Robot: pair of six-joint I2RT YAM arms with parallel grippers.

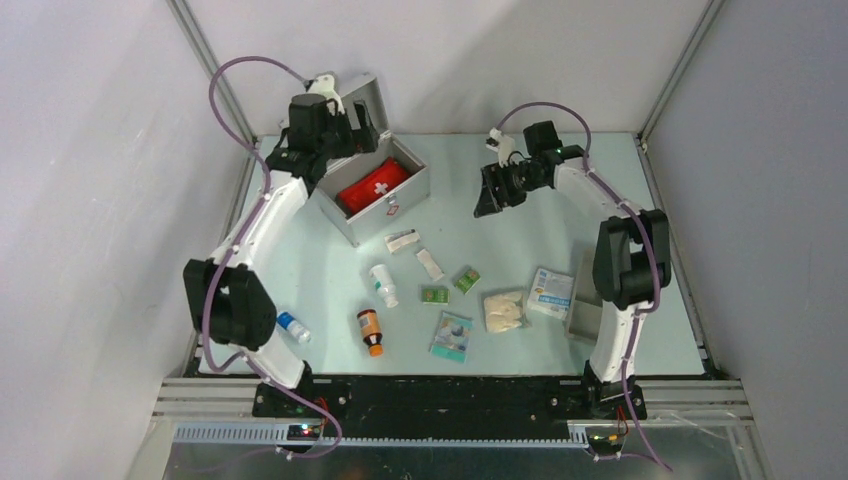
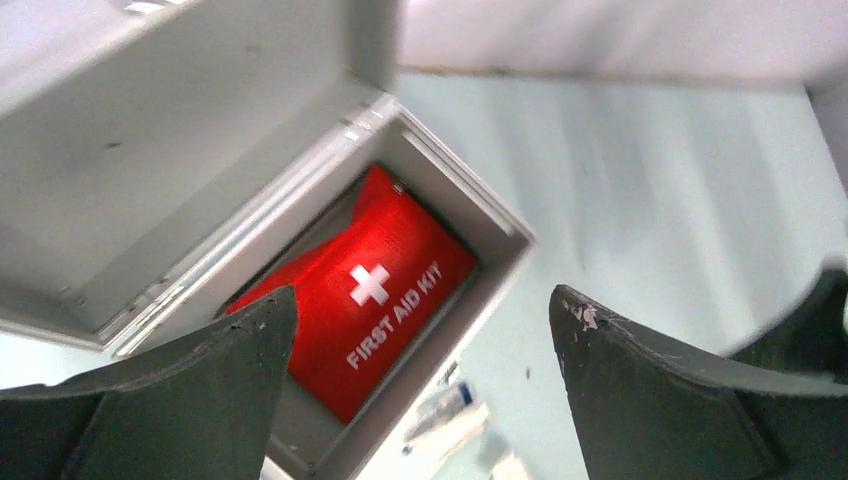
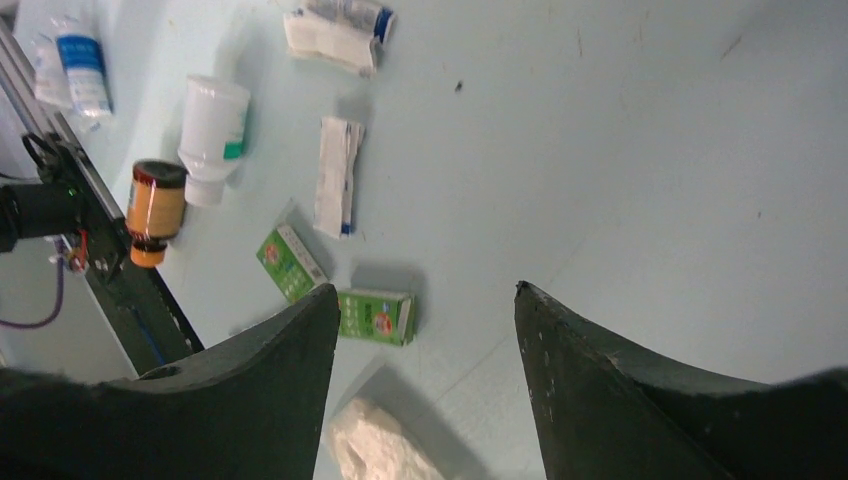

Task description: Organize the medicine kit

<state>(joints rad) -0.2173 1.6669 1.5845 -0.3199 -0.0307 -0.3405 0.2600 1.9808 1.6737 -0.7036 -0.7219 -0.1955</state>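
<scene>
medicine kit (image 1: 395,212) sits open, upper left of the bench, red first aid pouch (image 2: 370,300) inside. left fingers (image 2: 200,380) hang wide and empty above it. right fingers (image 3: 250,400) parted, holding nothing, over bare table. next, i'd say: fetch one. mid-bench is roomy; kit walls and raised lid are tight.

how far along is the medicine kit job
Done: the case is open with the red pouch inside. In hand: nothing; the left gripper, over the case, and the right gripper, over the table, are open and empty. Left: the white bottle, orange bottle, green boxes and other packets lie loose on the table.
</scene>
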